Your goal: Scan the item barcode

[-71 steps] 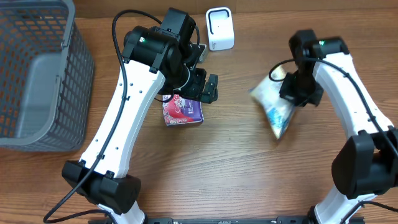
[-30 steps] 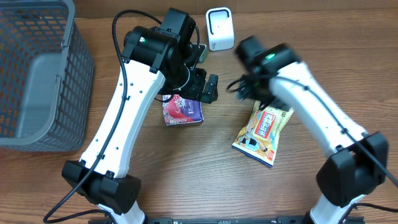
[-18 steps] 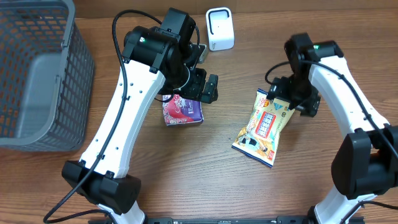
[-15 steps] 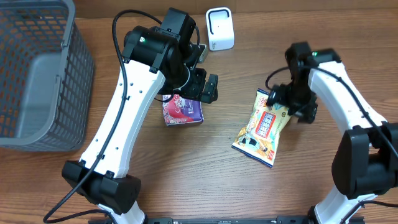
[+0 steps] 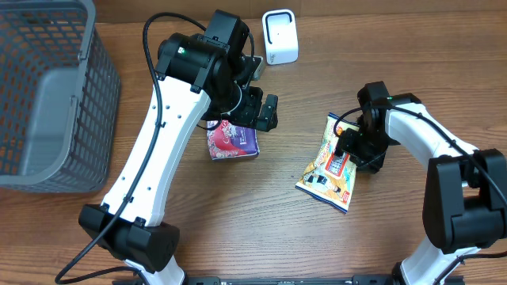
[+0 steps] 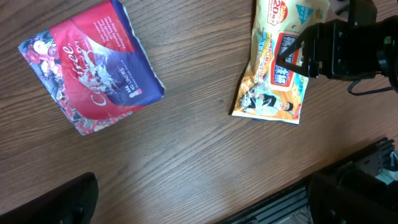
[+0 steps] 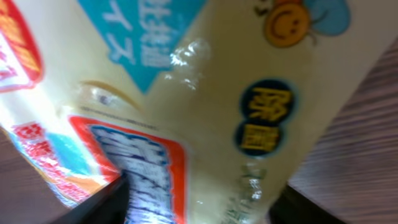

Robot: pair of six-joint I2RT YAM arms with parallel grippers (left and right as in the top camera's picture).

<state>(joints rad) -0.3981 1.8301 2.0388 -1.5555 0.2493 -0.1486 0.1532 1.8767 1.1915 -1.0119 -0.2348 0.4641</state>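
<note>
The yellow snack bag (image 5: 323,178) lies flat on the table (image 5: 238,229), picture side up, in front of your right arm. Its long side runs from the top end, by the arm, down and a little to the left in the overhead view. Your right gripper (image 5: 355,147) is right on top of that top end. In the right wrist view the bag fills the picture, with one dark finger at each side of it. The fingers are not squeezing the bag yet. The right arm is the near one, so I think the pick-up is its job.

No barcode shows on this side, so it may be underneath.

The white scanner (image 5: 280,36) stands at the far edge, up and to the left of the bag. Your left gripper (image 5: 263,112) hangs spread wide and holds nothing. It sits over the red and purple pouch (image 5: 233,141), close to the way from the bag to the scanner, so watch for a bump. The grey basket (image 5: 32,87) is far off to the left.
</note>
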